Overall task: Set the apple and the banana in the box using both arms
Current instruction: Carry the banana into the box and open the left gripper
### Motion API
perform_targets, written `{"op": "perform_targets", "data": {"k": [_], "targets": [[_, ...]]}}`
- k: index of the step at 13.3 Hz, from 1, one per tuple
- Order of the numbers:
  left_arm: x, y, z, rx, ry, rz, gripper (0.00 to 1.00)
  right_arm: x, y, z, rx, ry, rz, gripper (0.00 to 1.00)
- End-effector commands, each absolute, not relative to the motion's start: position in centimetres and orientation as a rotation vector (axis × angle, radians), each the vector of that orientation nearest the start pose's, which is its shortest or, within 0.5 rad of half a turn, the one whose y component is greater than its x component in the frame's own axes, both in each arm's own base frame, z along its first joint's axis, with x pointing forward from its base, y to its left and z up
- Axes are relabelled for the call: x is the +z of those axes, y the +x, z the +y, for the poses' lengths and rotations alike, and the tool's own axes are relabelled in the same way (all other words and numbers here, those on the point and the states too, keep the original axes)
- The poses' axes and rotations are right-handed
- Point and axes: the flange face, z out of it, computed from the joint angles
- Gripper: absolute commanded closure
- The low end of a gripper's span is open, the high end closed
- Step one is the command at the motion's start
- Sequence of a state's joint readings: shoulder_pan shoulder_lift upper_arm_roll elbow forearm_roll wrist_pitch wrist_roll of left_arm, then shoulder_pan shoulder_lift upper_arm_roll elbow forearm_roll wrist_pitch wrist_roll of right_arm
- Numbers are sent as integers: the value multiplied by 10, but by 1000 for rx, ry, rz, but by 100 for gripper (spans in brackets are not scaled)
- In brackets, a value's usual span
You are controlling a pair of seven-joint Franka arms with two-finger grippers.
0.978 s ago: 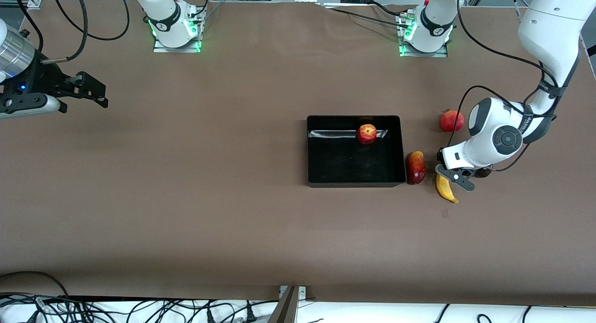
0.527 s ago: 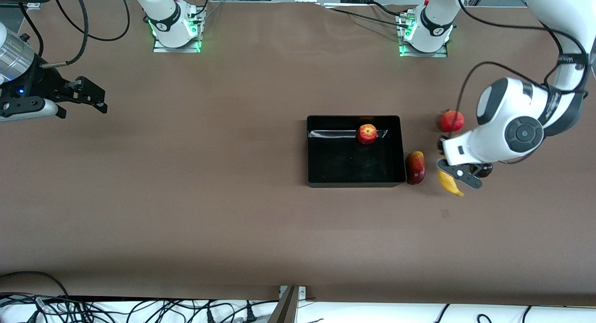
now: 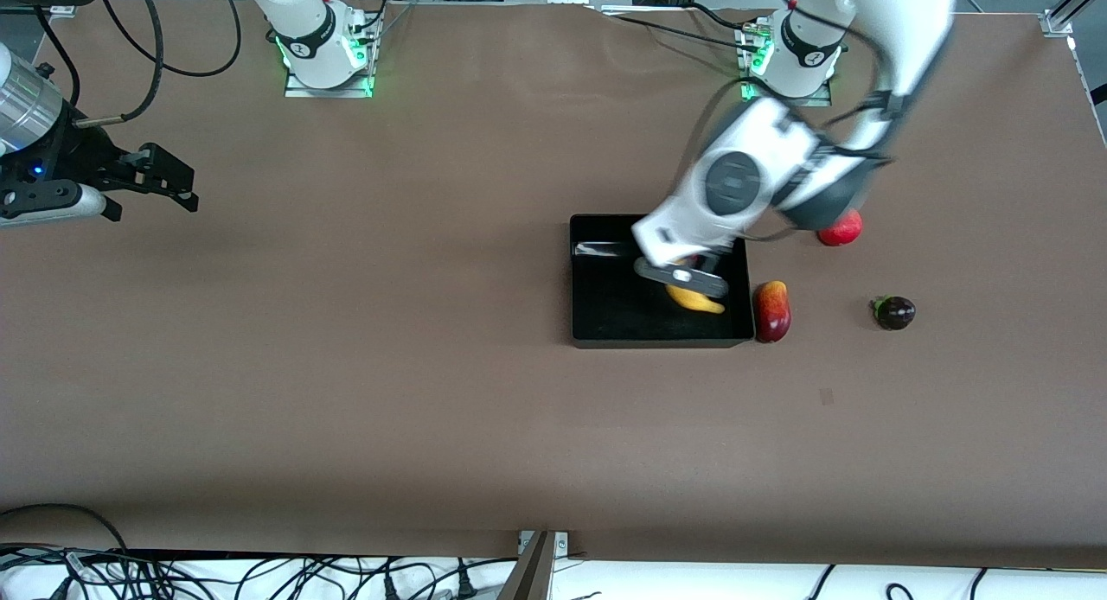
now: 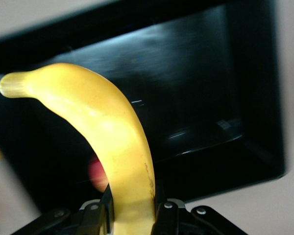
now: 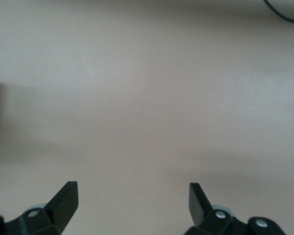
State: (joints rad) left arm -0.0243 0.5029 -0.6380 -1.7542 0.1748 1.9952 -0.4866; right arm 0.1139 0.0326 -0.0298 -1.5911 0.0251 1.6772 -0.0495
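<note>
The left gripper [image 3: 683,277] hangs over the box [image 3: 605,323], right of the frame's centre, its fingers [image 4: 161,215] clenched on the banana [image 3: 694,299]; in the left wrist view the banana [image 4: 108,142] juts out from between them over the box's black floor [image 4: 201,98]. The apple is mostly hidden by the arm; only a red blur [image 4: 99,174] shows by the banana. The right gripper [image 3: 164,181] waits at the frame's upper left over bare table [image 3: 346,367], fingers [image 5: 66,198] spread wide, holding nothing. A mango [image 3: 772,310] lies just beside the box

Left pincer [image 3: 685,277] clamped, arm reaching out; right pincer [image 3: 164,178] spread, waiting
</note>
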Motion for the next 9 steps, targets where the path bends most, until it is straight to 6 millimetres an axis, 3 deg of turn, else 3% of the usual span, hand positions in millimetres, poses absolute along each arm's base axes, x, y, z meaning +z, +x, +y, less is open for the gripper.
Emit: {"op": "perform_targets", "data": {"k": [1, 5, 7, 8, 9], "targets": [[284, 543, -373, 313, -3223, 223, 100, 611, 574, 49, -95, -3118, -197, 0], [242, 544, -389, 289, -3299, 142, 100, 611, 574, 50, -95, -3117, -197, 0], [230, 543, -393, 271, -3306, 130, 100, 611, 574, 50, -95, -3116, -199, 0], [226, 541, -395, 268, -3294, 131, 79, 611, 574, 50, -95, -3116, -199, 0], [221, 539, -395, 277, -3276, 21, 1, 611, 574, 50, -95, -3117, -197, 0]]}}
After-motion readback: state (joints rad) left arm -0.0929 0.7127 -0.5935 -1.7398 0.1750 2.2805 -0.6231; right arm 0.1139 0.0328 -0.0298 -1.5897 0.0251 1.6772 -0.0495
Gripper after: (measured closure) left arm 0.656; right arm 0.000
